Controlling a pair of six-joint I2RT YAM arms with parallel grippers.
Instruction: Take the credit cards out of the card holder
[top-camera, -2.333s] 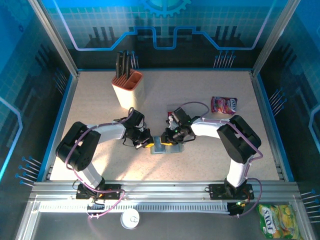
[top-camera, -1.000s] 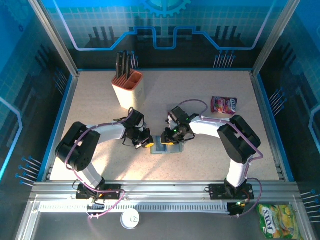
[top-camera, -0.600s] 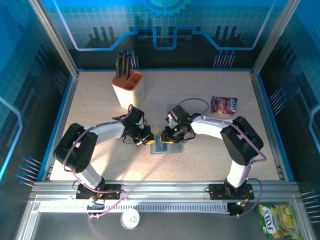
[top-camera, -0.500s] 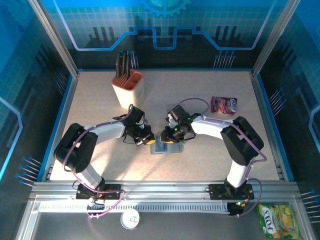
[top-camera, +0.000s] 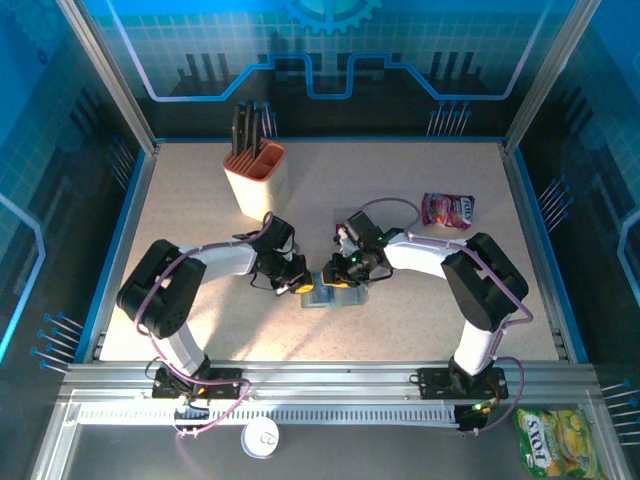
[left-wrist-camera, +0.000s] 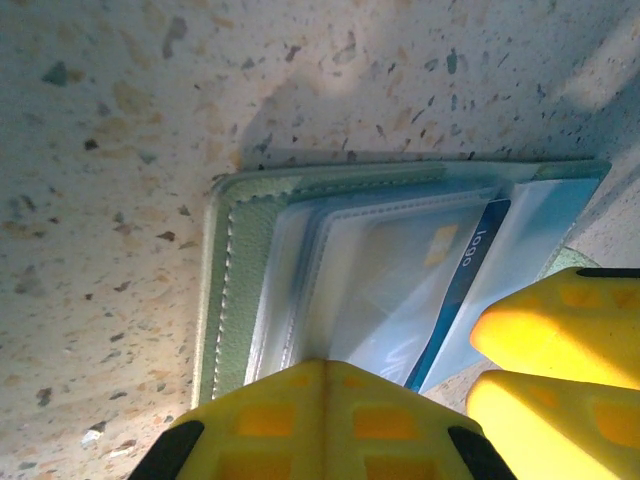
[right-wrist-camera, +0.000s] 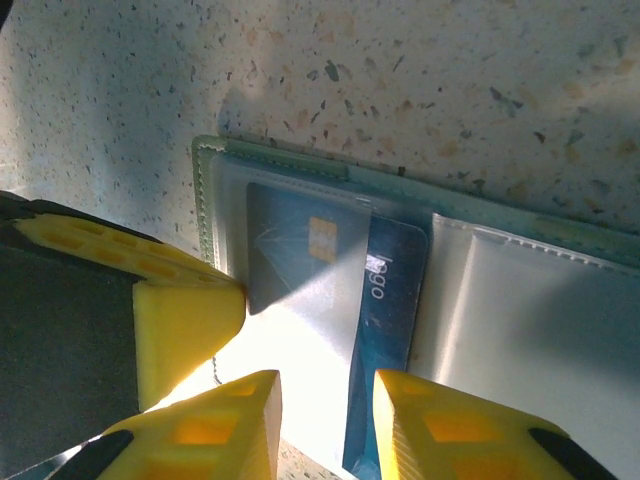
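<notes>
Centrally: wallet (top-camera: 321, 297) open flat | left gripper (left-wrist-camera: 325, 378) pressed together on its sleeve | right gripper (right-wrist-camera: 326, 402) slightly spread over blue card (right-wrist-camera: 392, 290).

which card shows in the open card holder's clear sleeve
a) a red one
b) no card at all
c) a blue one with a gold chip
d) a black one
c: the right wrist view shows a blue card with a gold chip lying partly under the clear sleeve of the card holder, which is spread open.
</notes>
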